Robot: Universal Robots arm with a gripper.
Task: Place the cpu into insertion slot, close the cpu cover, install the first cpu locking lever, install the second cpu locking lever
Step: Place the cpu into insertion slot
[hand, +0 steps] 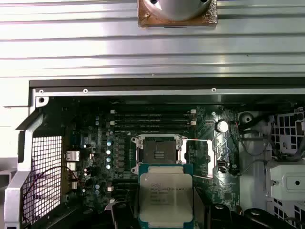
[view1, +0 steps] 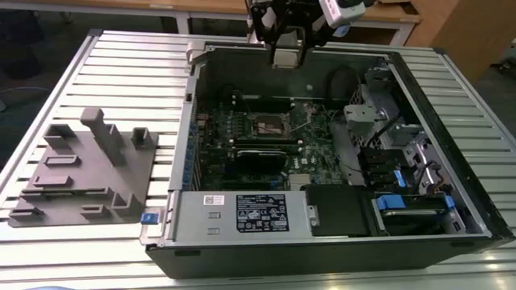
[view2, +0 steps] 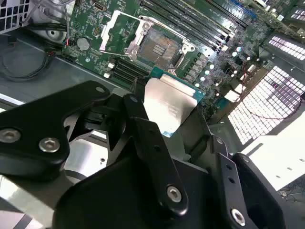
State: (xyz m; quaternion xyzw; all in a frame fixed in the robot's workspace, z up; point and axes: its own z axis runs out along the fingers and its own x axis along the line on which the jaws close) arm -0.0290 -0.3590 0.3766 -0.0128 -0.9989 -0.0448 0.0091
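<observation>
Second wrist view shows the black claw (view2: pixel 171 121) clamped on the small flat silver-grey square cpu (view2: pixel 169 98), the black metal-rimmed insertion slot (view2: pixel 162 47) lying open beyond its tips, where a tilted set-down could damage it.

Cpu (hand: pixel 166 198): dull silver-grey face, green edge. Slot (hand: pixel 158 151): black, silvery rim. Board (hand: pixel 95 143): green. My fingers (view2: pixel 147 138): black, with silver screws. Table (view1: pixel 121 66): pale grey, ribbed in parallel slats. Fixture (view1: pixel 81 169): plain grey. Tab (view1: pixel 388 202): blue.
</observation>
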